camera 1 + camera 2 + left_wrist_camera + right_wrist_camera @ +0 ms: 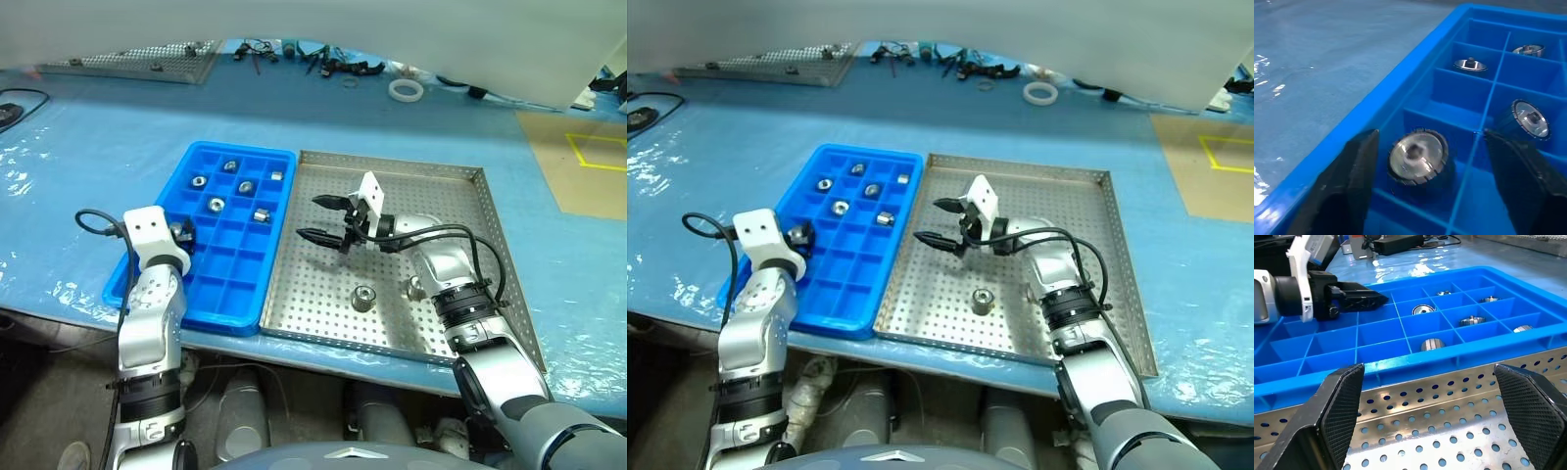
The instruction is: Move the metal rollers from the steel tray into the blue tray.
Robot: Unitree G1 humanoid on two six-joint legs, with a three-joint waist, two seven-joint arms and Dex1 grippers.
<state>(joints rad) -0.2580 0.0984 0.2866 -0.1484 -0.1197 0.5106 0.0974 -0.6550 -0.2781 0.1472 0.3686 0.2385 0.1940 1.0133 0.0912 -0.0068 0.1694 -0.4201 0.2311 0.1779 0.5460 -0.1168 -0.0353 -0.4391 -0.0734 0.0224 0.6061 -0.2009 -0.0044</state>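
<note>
The blue tray (228, 257) is being shown in bright blue, its floor patterned by a grid of square compartments. The steel tray (431, 186) is being seen in dull silver, dotted all over with small round holes. The metal rollers (363, 297) are being displayed as shiny silver-grey, with ridged rims picked out in the left wrist view. The table cover (98, 166) is being rendered in pale glossy blue. The fingers (1344, 401) of the right gripper (321, 217) are being shown as black with a fine cross-hatched texture.
</note>
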